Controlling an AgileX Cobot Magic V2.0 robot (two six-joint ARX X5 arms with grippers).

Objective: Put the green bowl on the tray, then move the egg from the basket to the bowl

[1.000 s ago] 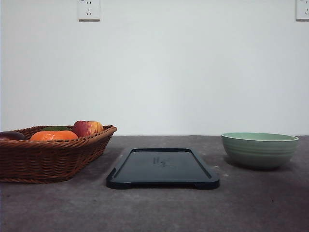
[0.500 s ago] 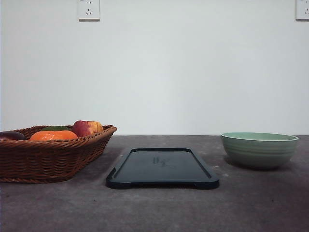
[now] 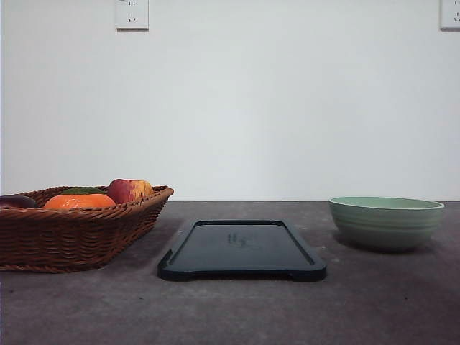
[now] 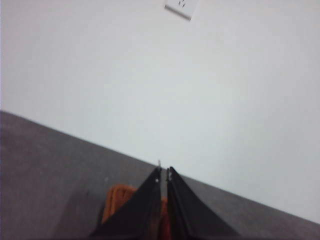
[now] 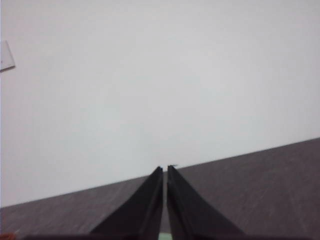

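The pale green bowl (image 3: 386, 222) stands on the grey table at the right. At the centre lies the dark tray (image 3: 242, 249), with nothing on it. The brown wicker basket (image 3: 75, 230) sits at the left with fruit in it; the egg is hidden from view. In the left wrist view my left gripper (image 4: 163, 173) is shut with nothing in it, raised above the table, and a corner of the basket (image 4: 116, 200) shows behind its fingers. My right gripper (image 5: 165, 169) is shut too, with nothing held, pointing toward the wall.
In the basket lie an orange fruit (image 3: 79, 202), a red-yellow apple (image 3: 130, 190), a green item (image 3: 81, 191) and a dark one (image 3: 16, 202). A white wall with sockets (image 3: 132, 14) rises behind the table's far edge.
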